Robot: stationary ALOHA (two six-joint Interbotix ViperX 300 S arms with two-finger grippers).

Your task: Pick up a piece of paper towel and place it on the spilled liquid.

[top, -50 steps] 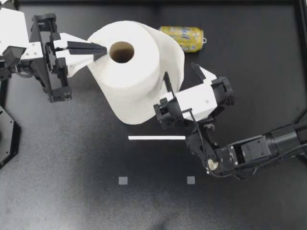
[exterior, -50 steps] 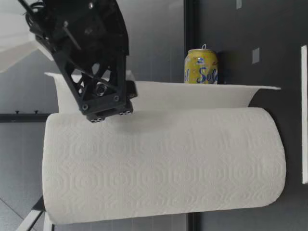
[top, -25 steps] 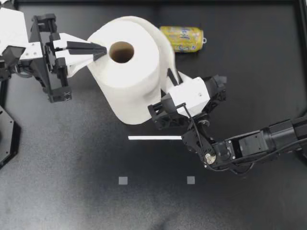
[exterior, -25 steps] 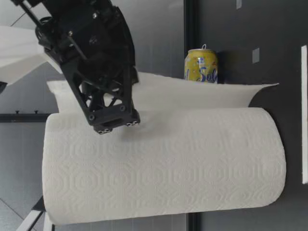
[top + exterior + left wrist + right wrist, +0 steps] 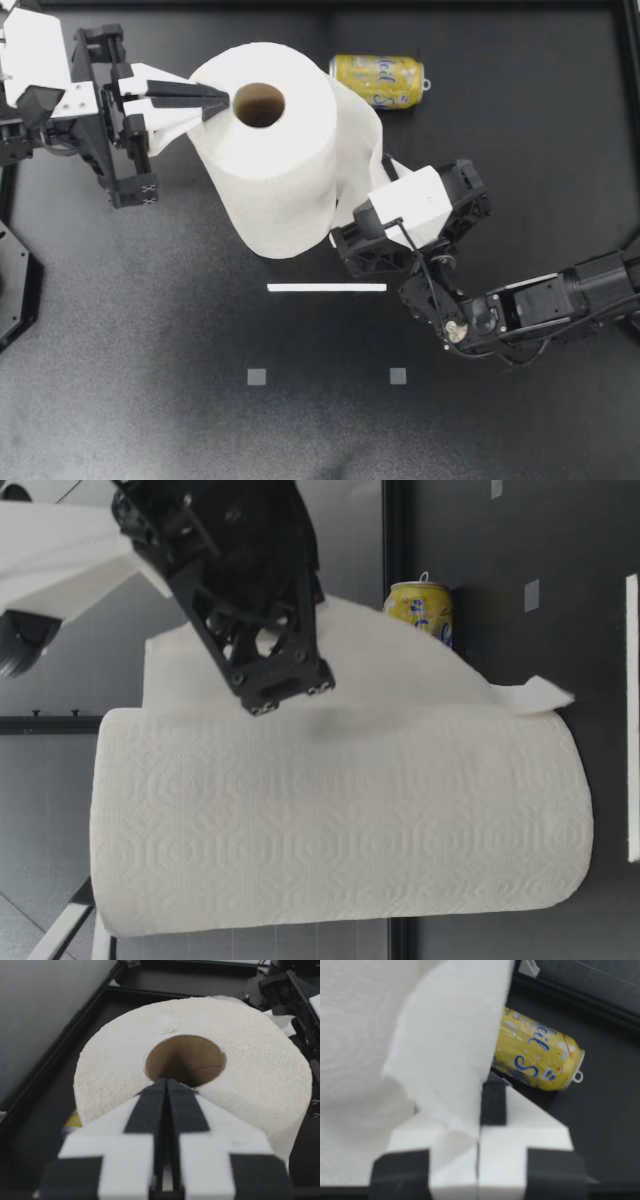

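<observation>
**Right jaws pinched on the loose sheet**

My right gripper (image 5: 385,172) has its jaws closed on the loose sheet (image 5: 355,130) peeling off the right side of the paper towel roll (image 5: 275,160). The roll stands upright on the far part of the surface (image 5: 150,380). My left gripper (image 5: 215,100) lies over the roll's top, jaws pressed together and holding nothing, tips at the cardboard core (image 5: 185,1060). A yellow can (image 5: 378,80) lies on its side just beyond the sheet.
</observation>
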